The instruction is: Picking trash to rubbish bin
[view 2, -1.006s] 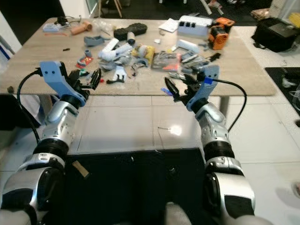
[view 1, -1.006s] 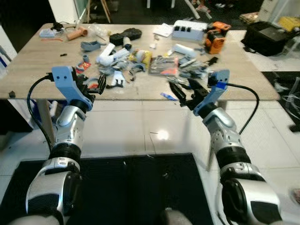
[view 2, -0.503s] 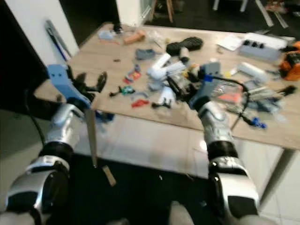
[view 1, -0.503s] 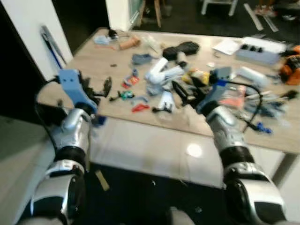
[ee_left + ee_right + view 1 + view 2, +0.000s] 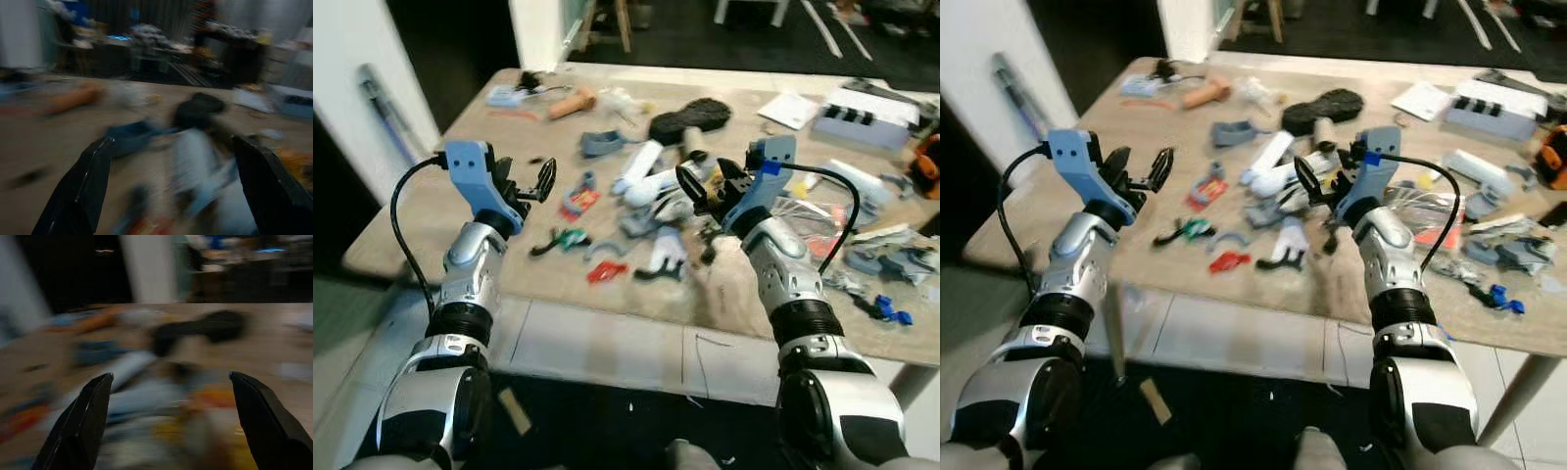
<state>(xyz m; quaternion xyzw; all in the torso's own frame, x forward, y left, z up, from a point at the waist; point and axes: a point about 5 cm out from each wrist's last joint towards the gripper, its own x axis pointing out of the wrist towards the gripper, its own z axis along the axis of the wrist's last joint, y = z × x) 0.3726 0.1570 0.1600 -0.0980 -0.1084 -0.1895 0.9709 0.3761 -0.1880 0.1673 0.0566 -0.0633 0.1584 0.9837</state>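
Where scattered, trash [image 5: 646,211]: mixed plastic scraps.

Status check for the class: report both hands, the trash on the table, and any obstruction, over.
Left hand open, empty, above table. Right hand open, empty, over the trash pile. Nothing picked. Path unobstructed; black shoe sole lies beyond.

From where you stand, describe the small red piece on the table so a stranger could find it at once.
On the wooden table, look along the near edge in front of the heap of grey and white litter. The small red piece lies flat there, between a green-and-black clip and a white part; it is the only plain red scrap.
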